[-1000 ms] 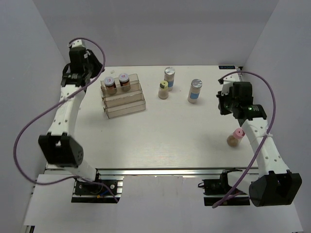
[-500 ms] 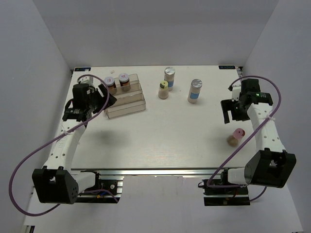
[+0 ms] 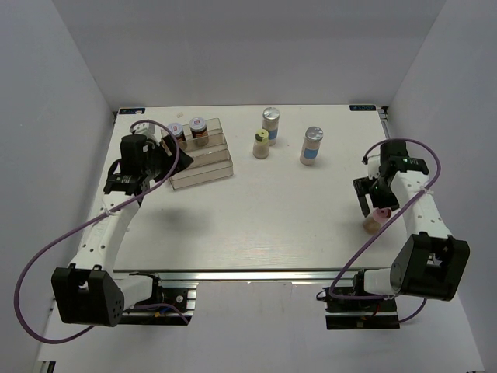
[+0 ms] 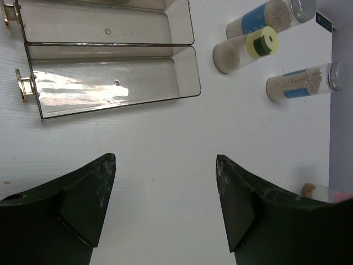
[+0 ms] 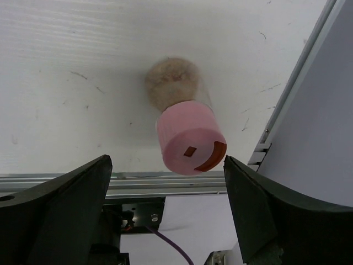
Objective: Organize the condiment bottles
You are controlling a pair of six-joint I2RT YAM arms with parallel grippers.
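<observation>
1. Red-lidded jar (image 3: pixel 178 134) and second red-lidded jar (image 3: pixel 199 132) stand side by side, upper left.
2. Yellow-lidded jar (image 3: pixel 262 144) stands upright, top centre.
3. Blue-banded white jar (image 3: pixel 270 120) and another white jar (image 3: pixel 312 146) stand nearby.
4. Pink-lidded tan jar (image 3: pixel 375 221) stands upright, far right.

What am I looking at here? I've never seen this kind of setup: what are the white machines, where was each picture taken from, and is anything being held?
Two white robot arms are bolted to the near edge of a table. The wide picture comes from a fixed camera above and behind them. The two close-ups come from cameras on the wrists, each looking past its own dark fingers.

On the table stands a clear stepped rack with two red-lidded jars on its far step. Outside the rack stand a yellow-lidded jar, two taller white jars and, near the right edge, a pink-lidded jar.

The left fingers are open over bare table beside the rack. The right fingers are open, and the pink-lidded jar shows between them, ungripped. Nothing is held.
</observation>
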